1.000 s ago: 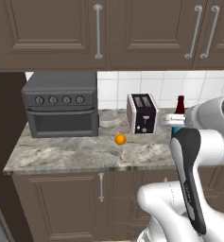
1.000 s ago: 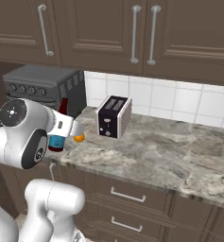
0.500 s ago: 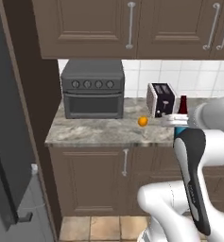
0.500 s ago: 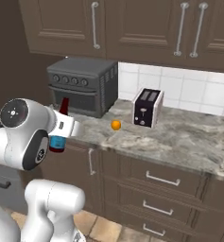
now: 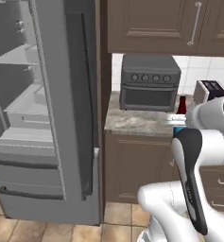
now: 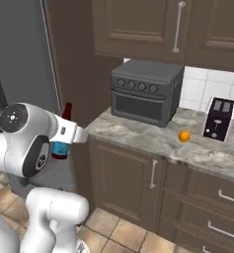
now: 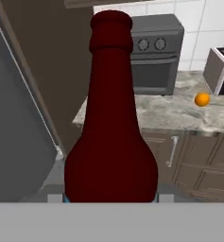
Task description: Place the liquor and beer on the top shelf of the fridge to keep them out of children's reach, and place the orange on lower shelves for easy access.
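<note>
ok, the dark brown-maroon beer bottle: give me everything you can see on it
The small dark brown-maroon beer bottle is glossy and opaque, with a wide rounded body tapering into a long narrow neck and a thicker lip band at the top. A blue label shows on its lower body. It stands upright along the hand view, its base in the robot's pincer, which is shut on it. In the right base view it is carried in the air beside the white arm, clear of the marble counter, in front of the tall grey fridge.

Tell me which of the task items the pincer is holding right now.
The beer, the dark maroon bottle with the narrow neck, stands upright in the shut pincer. The orange sits apart on the counter beside the toaster.
</note>
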Controlling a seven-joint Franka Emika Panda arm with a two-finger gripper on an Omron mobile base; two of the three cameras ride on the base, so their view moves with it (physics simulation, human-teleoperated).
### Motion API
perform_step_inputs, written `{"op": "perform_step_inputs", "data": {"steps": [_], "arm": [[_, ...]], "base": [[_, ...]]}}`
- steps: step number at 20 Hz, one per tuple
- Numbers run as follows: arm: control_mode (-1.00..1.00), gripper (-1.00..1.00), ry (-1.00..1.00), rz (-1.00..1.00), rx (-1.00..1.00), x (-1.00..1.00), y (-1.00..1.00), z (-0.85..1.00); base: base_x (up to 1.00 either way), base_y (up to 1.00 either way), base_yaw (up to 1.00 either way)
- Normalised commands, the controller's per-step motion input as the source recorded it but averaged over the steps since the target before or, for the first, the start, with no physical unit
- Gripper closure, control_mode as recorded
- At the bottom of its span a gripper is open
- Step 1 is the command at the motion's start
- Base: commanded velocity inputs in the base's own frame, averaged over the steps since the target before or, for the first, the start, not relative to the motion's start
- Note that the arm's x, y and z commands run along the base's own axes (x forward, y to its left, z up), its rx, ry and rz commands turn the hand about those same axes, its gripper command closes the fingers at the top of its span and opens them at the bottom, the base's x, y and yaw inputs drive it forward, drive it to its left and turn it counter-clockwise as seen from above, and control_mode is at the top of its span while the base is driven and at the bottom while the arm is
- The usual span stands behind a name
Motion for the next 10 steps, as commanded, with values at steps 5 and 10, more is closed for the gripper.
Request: {"op": "perform_step_inputs", "data": {"steps": [5, 10], "arm": [[1.0, 1.0, 0.0, 0.0, 0.0, 0.0, 0.0, 0.0], [1.0, 1.0, 0.0, 0.0, 0.0, 0.0, 0.0, 0.0]], "base": [[-0.76, 0.39, 0.23], [-0.78, 0.21, 0.23]]}}
